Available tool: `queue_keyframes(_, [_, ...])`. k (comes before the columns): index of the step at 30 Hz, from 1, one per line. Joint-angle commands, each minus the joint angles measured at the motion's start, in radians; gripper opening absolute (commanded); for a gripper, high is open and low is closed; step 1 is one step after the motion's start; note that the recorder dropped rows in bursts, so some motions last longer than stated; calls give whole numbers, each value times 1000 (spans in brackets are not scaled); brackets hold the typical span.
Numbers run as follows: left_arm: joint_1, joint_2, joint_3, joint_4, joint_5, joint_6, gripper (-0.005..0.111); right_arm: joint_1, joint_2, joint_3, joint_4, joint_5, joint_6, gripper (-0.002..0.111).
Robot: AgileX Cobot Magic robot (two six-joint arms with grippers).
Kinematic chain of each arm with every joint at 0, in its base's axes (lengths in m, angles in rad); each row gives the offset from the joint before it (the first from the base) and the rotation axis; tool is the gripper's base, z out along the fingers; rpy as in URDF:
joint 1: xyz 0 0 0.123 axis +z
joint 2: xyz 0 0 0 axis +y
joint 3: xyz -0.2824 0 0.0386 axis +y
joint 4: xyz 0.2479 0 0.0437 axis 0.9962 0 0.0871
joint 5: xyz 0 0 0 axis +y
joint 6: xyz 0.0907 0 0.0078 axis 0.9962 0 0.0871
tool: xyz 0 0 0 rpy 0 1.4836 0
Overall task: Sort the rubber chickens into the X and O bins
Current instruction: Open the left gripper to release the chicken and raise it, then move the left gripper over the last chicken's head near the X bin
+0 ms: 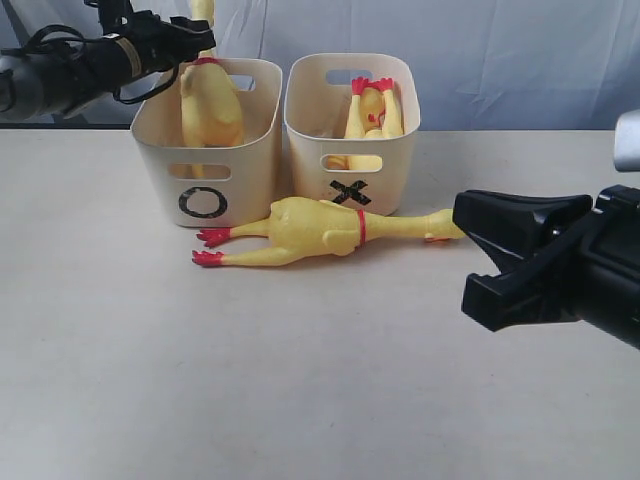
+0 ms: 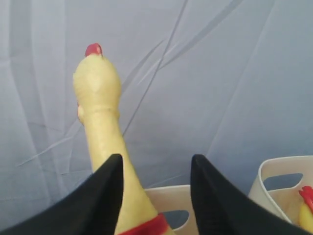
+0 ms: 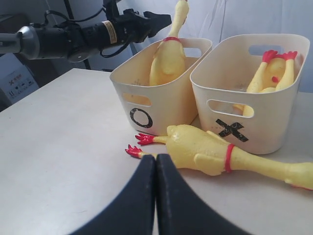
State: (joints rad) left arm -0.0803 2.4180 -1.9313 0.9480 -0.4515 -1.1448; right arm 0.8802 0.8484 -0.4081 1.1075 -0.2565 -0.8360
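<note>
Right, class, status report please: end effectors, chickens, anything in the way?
Left end effector open, just short of neck of upright chicken in O bin. Right end effector shut, empty, facing loose chicken on table. Third chicken feet-up in X bin. Nothing blocking.

The exterior view looks low across the table (image 1: 300, 380) at the marked fronts of the O bin (image 1: 250, 190) and X bin (image 1: 310, 150). The right wrist view shares both from the near right; the left wrist view, above the O bin, faces the backdrop (image 2: 234, 73).

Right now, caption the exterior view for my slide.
Rubber chicken lying before O bin and X bin, both occupied.
</note>
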Motion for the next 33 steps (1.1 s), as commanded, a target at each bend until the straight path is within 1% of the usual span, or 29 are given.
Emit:
queue_keyframes(1, [19, -59, -5, 132, 4, -8, 43, 1, -7, 3, -1, 0, -4, -1])
queue_keyframes(2, [20, -73, -5, 178, 2, -27, 43, 1, -7, 3, -1, 0, -4, -1])
queue_keyframes(3, [24, -105, -5, 269, 0, -77, 43, 1, -7, 3, -3, 0, -4, -1])
queue_keyframes(4, [27, -123, -5, 324, -20, -98, 43, 1, -7, 3, -3, 0, -4, -1])
queue_keyframes(5, [30, -158, -5, 430, -70, -136, 42, 1, -7, 3, -3, 0, -4, -1])
queue_keyframes(6, [30, -174, -5, 492, -98, -153, 42, 1, -7, 3, -3, 0, -4, -1])
queue_keyframes(7, [30, -199, -5, 626, -131, -217, 42, 1, -7, 3, -3, -3, -4, -1])
queue_keyframes(8, [28, -212, -5, 713, -151, -262, 42, 1, -7, 3, -3, -3, -4, -1])
queue_keyframes(9, [27, -230, -5, 796, -162, -334, 37, 1, -7, 3, -3, -3, -4, -1])
queue_keyframes(11, [28, -254, 15, 796, -213, -359, 31, 1, -7, 3, -3, -3, -4, -1])
queue_keyframes(12, [28, -279, 42, 796, -238, -358, 31, 1, -7, 3, -3, -3, -4, -1])
queue_keyframes(15, [28, -312, 104, 796, -240, -362, 31, 1, -7, 3, -3, -1, -4, -1])
queue_keyframes(16, [28, -331, 146, 796, -244, -365, 28, 1, -7, 3, -3, -1, -4, -1])
queue_keyframes(19, [28, -370, 218, 796, -261, -358, 17, 1, -7, 3, -3, -1, -4, -1])
queue_keyframes(20, [28, -399, 263, 796, -266, -334, 13, 1, -7, 3, -3, 1, -4, -1])
queue_keyframes(23, [28, -467, 335, 796, -284, -324, 13, 1, -7, 3, -3, 21, -4, -1])
queue_keyframes(25, [28, -510, 387, 796, -325, -299, 7, 1, -7, 3, -3, 33, -4, -1])
queue_keyframes(26, [28, -536, 421, 796, -353, -281, 0, 1, -7, 3, -3, 41, -4, -1])
queue_keyframes(27, [26, -549, 440, 796, -366, -282, 0, 1, -7, 3, -3, 45, -4, -1])
queue_keyframes(28, [18, -576, 482, 796, -367, -282, 0, 1, -7, 3, -3, 45, -4, -1])
queue_keyframes(30, [-8, -610, 546, 796, -362, -227, 0, 1, -7, 3, -3, 45, -4, -1])
queue_keyframes(32, [-44, -638, 607, 796, -354, -172, 0, 1, -7, 3, -6, 45, -4, -1])
queue_keyframes(33, [-78, -650, 643, 796, -349, -154, 0, 1, -7, 3, -20, 38, -4, -1])
